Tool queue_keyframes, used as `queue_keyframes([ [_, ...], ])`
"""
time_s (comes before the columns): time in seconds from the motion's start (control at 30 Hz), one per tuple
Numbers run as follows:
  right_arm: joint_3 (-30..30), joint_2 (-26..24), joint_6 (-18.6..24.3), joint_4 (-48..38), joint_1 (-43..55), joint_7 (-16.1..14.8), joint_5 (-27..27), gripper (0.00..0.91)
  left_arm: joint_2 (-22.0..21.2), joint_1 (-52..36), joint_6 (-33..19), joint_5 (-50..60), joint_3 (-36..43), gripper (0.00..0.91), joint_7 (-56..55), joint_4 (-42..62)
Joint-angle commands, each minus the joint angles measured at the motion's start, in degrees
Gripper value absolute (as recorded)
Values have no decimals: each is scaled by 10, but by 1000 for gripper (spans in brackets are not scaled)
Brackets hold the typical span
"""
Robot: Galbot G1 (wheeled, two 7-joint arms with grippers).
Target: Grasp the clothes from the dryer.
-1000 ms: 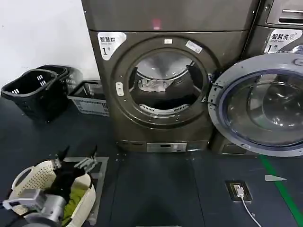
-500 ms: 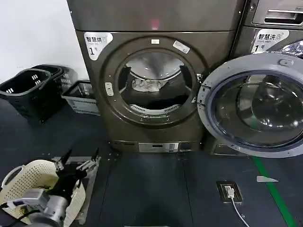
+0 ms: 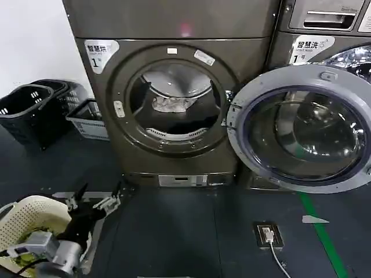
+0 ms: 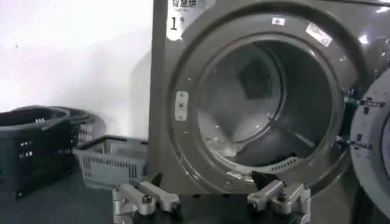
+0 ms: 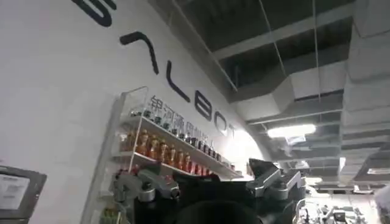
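Far left, against the white wall: two stacked black baskets (image 3: 26, 110), then a grey basket (image 3: 87, 119) just right of them, both on the dark floor.

Near left: a cream perforated laundry basket (image 3: 23, 223) with something green inside. Just right of it, the left gripper (image 3: 95, 200), low over the floor, fingers spread wide and holding nothing; in the left wrist view the same gripper (image 4: 213, 204) points at the machine's opening, well short of it.

Centre: the dryer (image 3: 174, 69), dark grey-brown, sticker numbered 1 at its upper left, round porthole open. Inside the drum, toward the far wall, lie the clothes (image 3: 173, 104): a pale crumpled bundle, with a darker patch below it that may be a second garment, though the drum is too shadowed to be sure.

Right of centre: the dryer's grey-rimmed glass door (image 3: 301, 127), swung fully open across the neighbouring machine (image 3: 324, 29).

Near right: a floor socket (image 3: 268, 234) with a white cable, and a green floor stripe (image 3: 322, 234).

Right wrist view: the right gripper (image 5: 210, 185), fingers wide apart and empty, aimed up at a wall and ceiling.
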Motion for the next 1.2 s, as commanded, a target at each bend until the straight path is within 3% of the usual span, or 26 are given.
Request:
queue_keyframes([
  [0.03, -1, 0, 0, 1, 0, 0, -1, 907, 0, 0, 0, 0, 1, 907, 0, 2],
  [0.4, -2, 5, 2, 4, 0, -3, -3, 907, 0, -2, -1, 3, 4, 907, 2, 4],
  [0.57, -3, 4, 34, 2, -3, -7, 1, 907, 0, -4, -1, 2, 5, 907, 3, 4],
  [1.2, 16, 9, 66, 7, -26, -22, 7, 907, 24, -30, -5, -6, 14, 907, 14, 19],
])
